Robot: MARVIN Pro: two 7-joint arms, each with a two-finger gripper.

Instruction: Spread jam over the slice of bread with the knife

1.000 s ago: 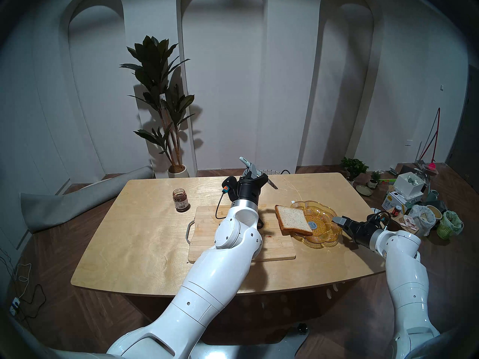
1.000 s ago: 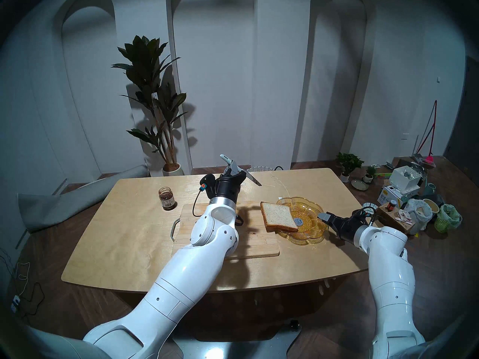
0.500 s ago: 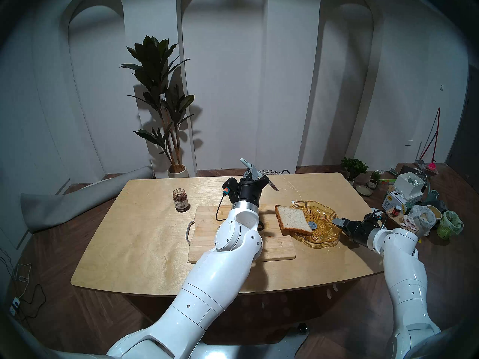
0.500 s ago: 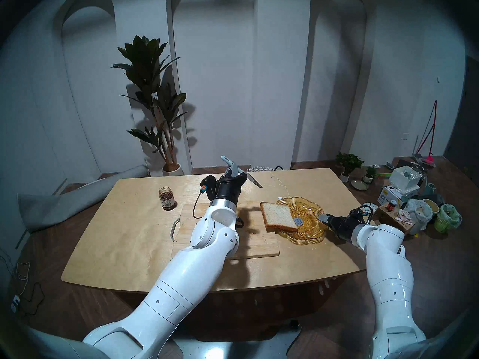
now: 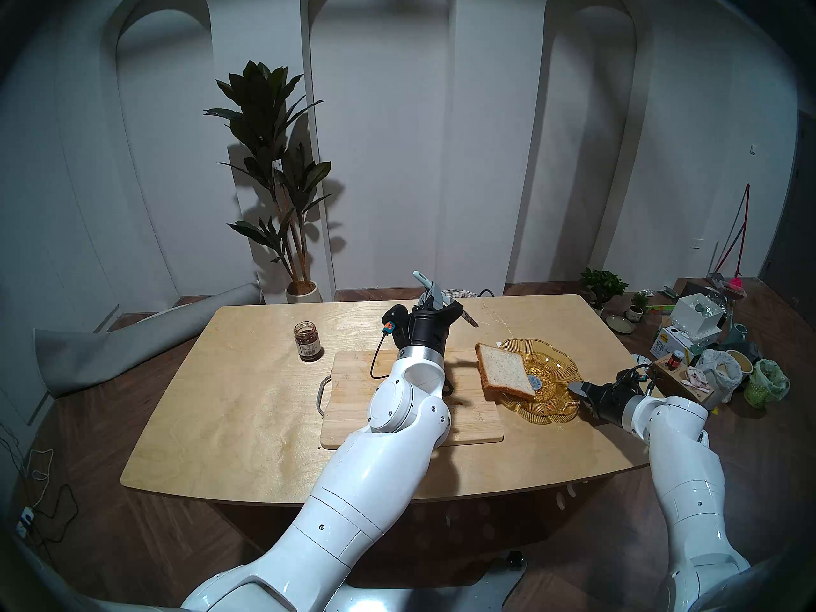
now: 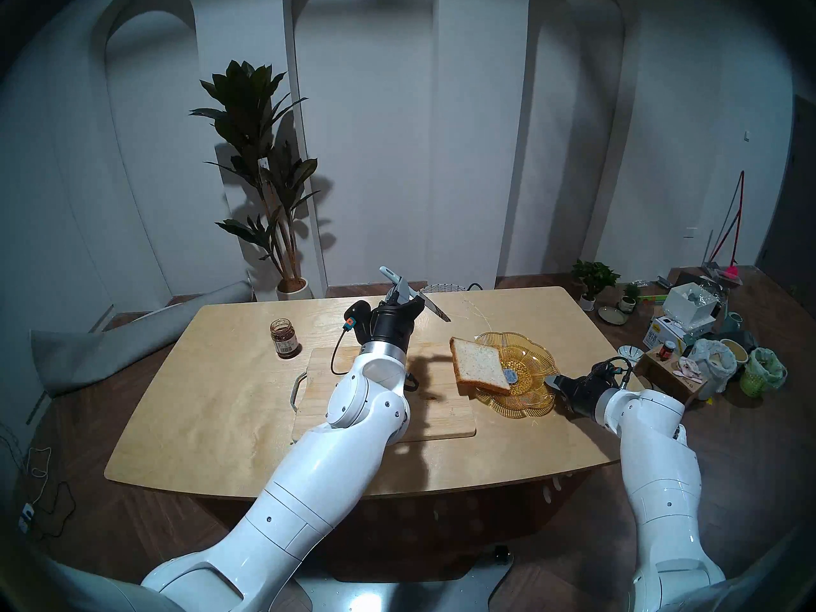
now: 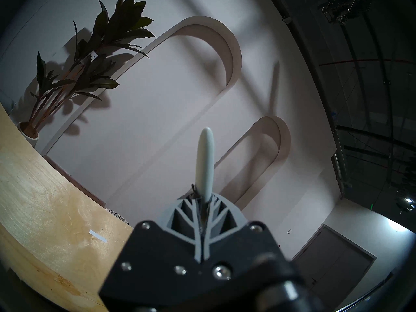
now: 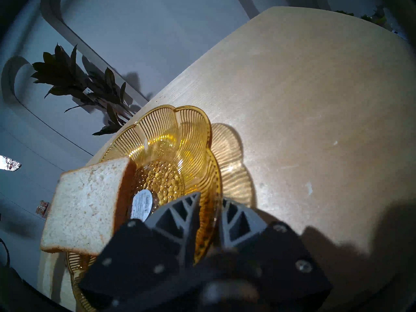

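Amber dish (image 5: 557, 404), its right rim pinched by the right gripper (image 8: 210, 211), now apparently tilted; slice of bread (image 5: 505, 368) lies to the left, overhanging the cutting board (image 5: 349, 403). Left gripper (image 5: 435, 305) clamps the knife (image 5: 601, 319) aloft; jam (image 5: 308, 341) far left.

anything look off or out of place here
The slice of bread sits askew: tilted, propped on the amber dish's rim and overhanging the cutting board. The right hand straddles the dish's right rim. A small red smear marks the board.
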